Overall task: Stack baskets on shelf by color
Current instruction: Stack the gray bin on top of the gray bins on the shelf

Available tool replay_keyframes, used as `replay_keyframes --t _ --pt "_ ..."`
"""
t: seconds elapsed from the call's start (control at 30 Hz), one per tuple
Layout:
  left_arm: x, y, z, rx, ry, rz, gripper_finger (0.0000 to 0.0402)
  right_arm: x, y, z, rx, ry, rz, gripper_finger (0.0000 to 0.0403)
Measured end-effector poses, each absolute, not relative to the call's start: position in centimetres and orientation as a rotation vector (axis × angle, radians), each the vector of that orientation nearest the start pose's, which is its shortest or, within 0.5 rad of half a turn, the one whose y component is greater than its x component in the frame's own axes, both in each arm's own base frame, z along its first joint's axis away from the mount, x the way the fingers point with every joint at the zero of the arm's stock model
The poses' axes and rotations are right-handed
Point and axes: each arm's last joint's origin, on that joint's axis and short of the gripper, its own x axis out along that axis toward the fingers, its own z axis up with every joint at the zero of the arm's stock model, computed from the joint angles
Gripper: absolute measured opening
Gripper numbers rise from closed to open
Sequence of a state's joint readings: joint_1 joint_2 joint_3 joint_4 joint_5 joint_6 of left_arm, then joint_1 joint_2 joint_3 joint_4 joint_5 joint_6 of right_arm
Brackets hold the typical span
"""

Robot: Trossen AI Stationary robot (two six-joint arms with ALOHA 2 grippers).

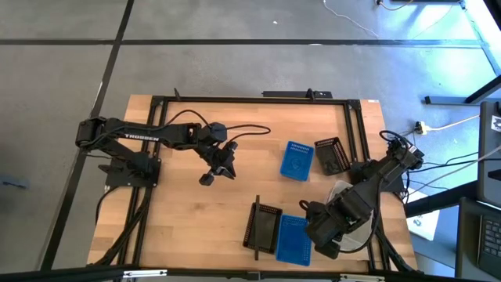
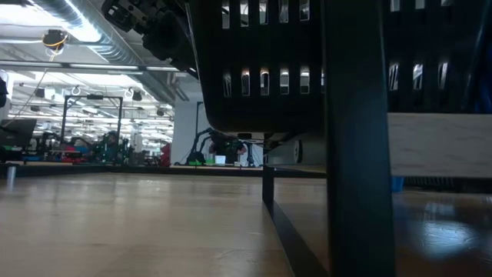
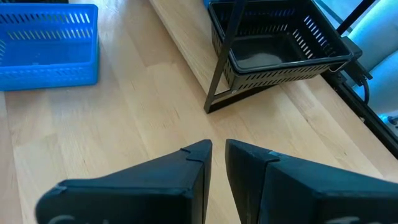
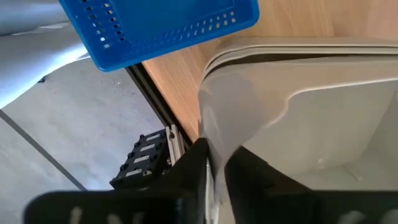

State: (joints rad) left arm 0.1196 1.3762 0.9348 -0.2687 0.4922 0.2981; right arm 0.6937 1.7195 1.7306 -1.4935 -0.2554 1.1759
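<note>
The right hand (image 4: 214, 165) sits at the counter's (image 1: 180, 227) near right corner, its fingers pinching the rim of a white basket (image 4: 311, 112) that seems nested with others there. The grip looks light, perhaps loosening, though the view is too close to be sure. The left hand (image 3: 217, 155) hovers mid-counter, nearly closed on nothing.

A blue basket (image 1: 293, 239) and a black basket (image 1: 263, 225) lie on the shelf (image 1: 274, 249) at the near edge; another blue basket (image 1: 297, 160) and black basket (image 1: 332, 155) wait farther back.

Risks: the thin rim could slip free, the nested whites could lift together, or the load could knock the blue basket just beside it.
</note>
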Motion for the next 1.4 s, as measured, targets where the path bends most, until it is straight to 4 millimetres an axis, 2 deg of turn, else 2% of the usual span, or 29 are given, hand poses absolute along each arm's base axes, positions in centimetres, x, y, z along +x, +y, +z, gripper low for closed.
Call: replay_keyframes --t 0.13,0.27,0.5,0.73,1.03,1.23,1.4 --pt "28.6 2.1 25.1 0.068 0.619 -0.453 0.0039 23.5 20.5 33.2 0.552 1.691 -0.188 0.0086" --pt "28.6 2.1 25.1 0.068 0.619 -0.453 0.0039 23.5 20.5 33.2 0.543 1.677 -0.196 0.0102" --pt "28.6 2.1 25.1 0.068 0.619 -0.453 0.0039 23.7 20.4 33.2 0.536 1.648 -0.203 0.0102" --pt "28.6 2.1 25.1 0.068 0.619 -0.453 0.0039 23.8 20.4 34.6 0.526 1.641 -0.09 0.0101" --pt "28.6 2.1 25.1 0.067 0.62 -0.452 0.0039 23.5 20.1 36.2 0.573 1.635 -0.117 0.0101" --pt "28.6 2.1 25.1 0.067 0.62 -0.453 0.0039 23.4 19.8 37.0 0.576 1.694 -0.001 0.0101" --pt "28.6 2.1 25.1 0.066 0.62 -0.452 0.0039 23.7 19.3 37.3 0.576 1.667 -0.014 0.0101"
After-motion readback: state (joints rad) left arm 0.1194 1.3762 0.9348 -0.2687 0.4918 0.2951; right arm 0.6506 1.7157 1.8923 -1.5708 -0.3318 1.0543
